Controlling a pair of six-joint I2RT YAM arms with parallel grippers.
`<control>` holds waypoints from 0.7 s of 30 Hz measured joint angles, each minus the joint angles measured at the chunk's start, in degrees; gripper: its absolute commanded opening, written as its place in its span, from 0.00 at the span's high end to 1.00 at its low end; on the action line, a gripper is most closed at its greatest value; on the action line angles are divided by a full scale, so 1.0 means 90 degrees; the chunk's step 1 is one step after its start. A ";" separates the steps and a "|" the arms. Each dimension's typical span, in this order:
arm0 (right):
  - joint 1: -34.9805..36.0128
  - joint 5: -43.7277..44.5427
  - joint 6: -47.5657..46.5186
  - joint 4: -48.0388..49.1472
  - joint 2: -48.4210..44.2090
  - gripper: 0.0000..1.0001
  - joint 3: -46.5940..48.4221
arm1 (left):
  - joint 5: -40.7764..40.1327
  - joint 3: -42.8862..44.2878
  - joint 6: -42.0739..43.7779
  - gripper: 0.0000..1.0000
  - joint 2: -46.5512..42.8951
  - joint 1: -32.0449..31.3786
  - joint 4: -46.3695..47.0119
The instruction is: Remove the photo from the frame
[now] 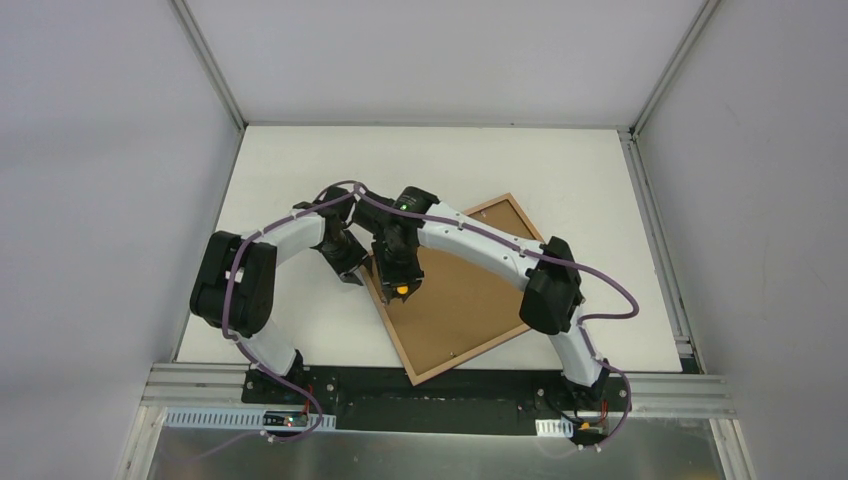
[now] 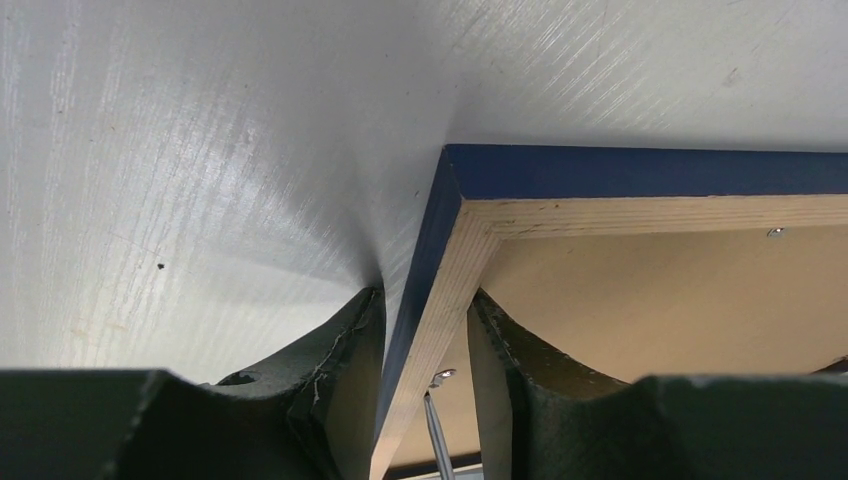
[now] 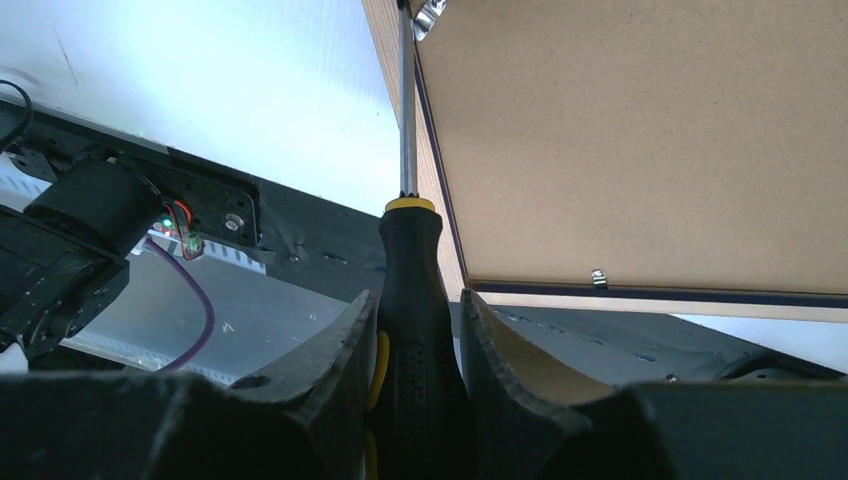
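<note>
Brown fibreboard panel backs the frame, which lies back-up on the white worktop, just right of centre in the top view. It is turned like a diamond, with one corner towards the arm bases at the bottom. Only its back shows. A thin, light wood-coloured rim runs around the panel. In the left wrist view the outer edge is dark blue and the rim shows pale plywood grain, mitred at the corner. A small metal tab sits on the rim at the top of the right wrist view. A second clip sits on the lower rail, right of centre.

The left hand is at the frame's left side, left of centre in the top view. Its fingers straddle the rail just below a corner, one by the blue outer face and one on the panel side. Both tips are closing on the rail, not yet gripping it.

The right hand is clamped on a screwdriver with a black handle trimmed in yellow. The steel shaft runs up along the frame's left rail, and its tip is at the tab. The shaft also shows at the bottom of the left wrist view, just inside the rail.
</note>
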 measured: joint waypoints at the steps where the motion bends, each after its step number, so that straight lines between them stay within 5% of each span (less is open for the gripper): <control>1: 0.0005 0.0000 -0.0024 -0.0029 0.0002 1.00 0.0000 | 0.0002 0.0000 0.0000 0.64 0.0012 0.0002 0.0000; 21: 0.0027 -0.0010 -0.0194 -0.0236 -0.0136 1.00 -0.0364 | 0.0238 0.0255 0.0175 0.78 0.0381 0.0007 -0.0112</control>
